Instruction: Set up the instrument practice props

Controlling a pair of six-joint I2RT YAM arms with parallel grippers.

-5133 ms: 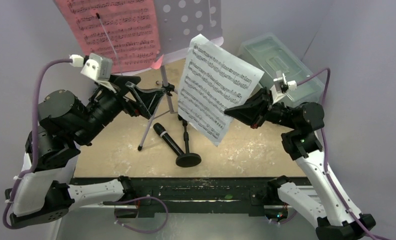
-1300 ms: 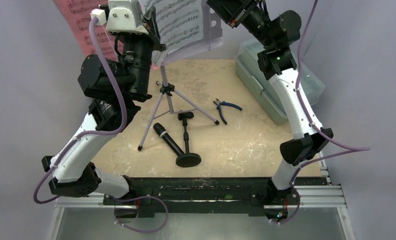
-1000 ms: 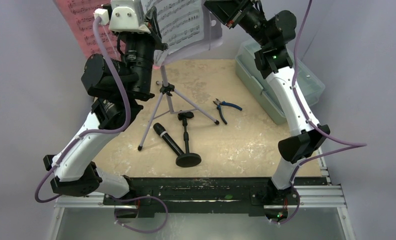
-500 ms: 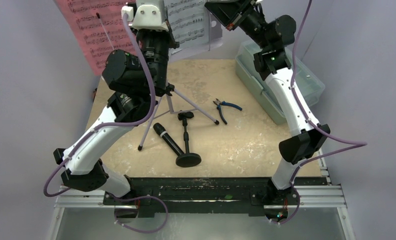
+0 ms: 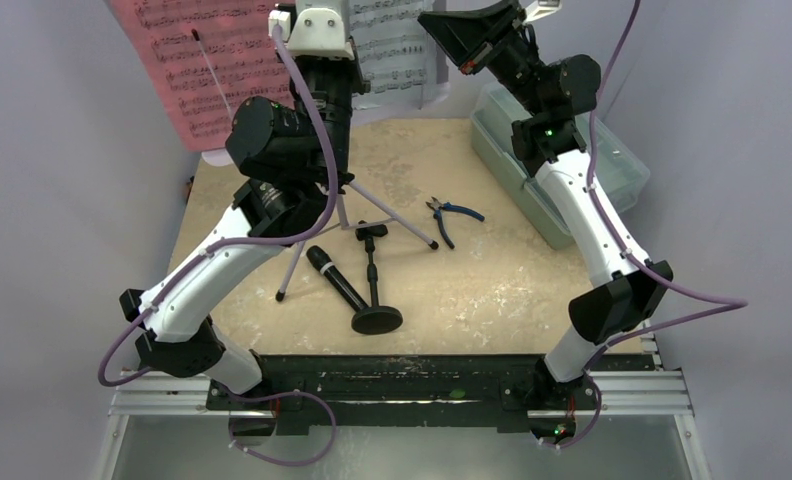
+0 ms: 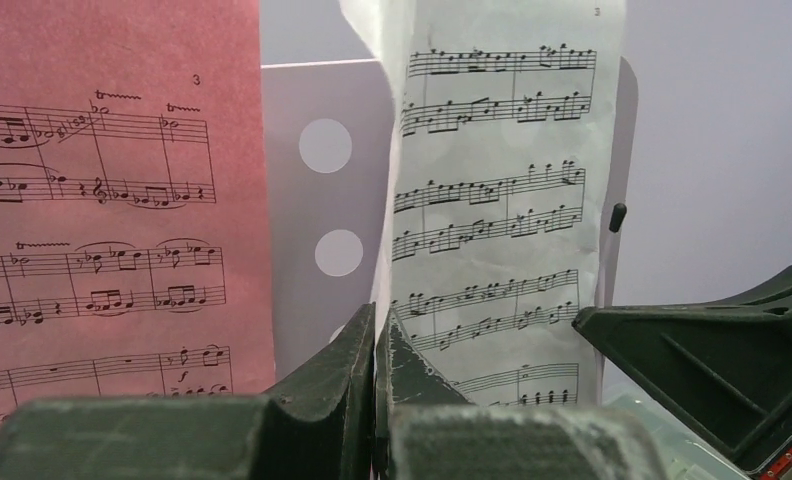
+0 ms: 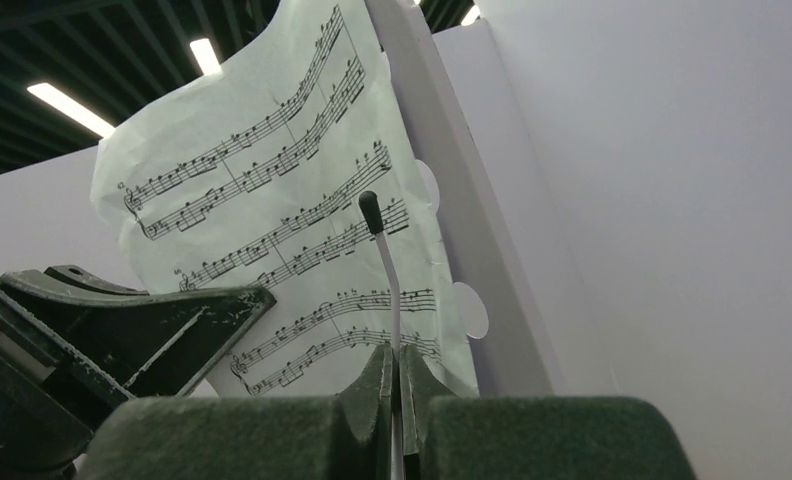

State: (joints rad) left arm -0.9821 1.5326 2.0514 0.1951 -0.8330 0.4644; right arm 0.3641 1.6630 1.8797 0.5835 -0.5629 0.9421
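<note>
While the left arm (image 5: 272,150) stood raised in front of it, the top view hid most of the lavender music stand (image 5: 435,80). Only a strip of its tray beside the white music sheet (image 5: 397,45) and two tripod legs showed above the bench (image 5: 492,290). That arm's white camera housing (image 5: 317,25) covered the left fingers (image 6: 344,372) entirely, and the frame's top edge cut off both sheets. The pink music sheet (image 5: 207,70) hung at far left. The right arm (image 5: 582,210) stood steeply, elbow low and wrist high, with the right fingers (image 5: 472,32) pointing left at the tray's upper right. Low on the bench, the black microphone (image 5: 337,282) lay just beside the short mic stand (image 5: 374,285), which appeared to stand on its round base. Blue-handled pliers (image 5: 454,212) lay to the right, and a clear lidded box (image 5: 562,150) sat partly behind the right arm.

From the left wrist, the left fingers were pressed together, with the white sheet's lower left edge running down into the seam between them, pinched there. They blocked the sheet's bottom. The pink sheet was cropped at the left, and the holed tray showed between the two sheets. The black tip of a page-retainer wire (image 6: 617,217) peeked past the white sheet's right edge, and the right fingers entered at lower right, half out of frame.

From the right wrist, the right fingers were closed on that thin wire, whose tip stood in front of the white sheet. The tray appeared nearly edge-on. The left fingers loomed dark at lower left, partly cut off.
</note>
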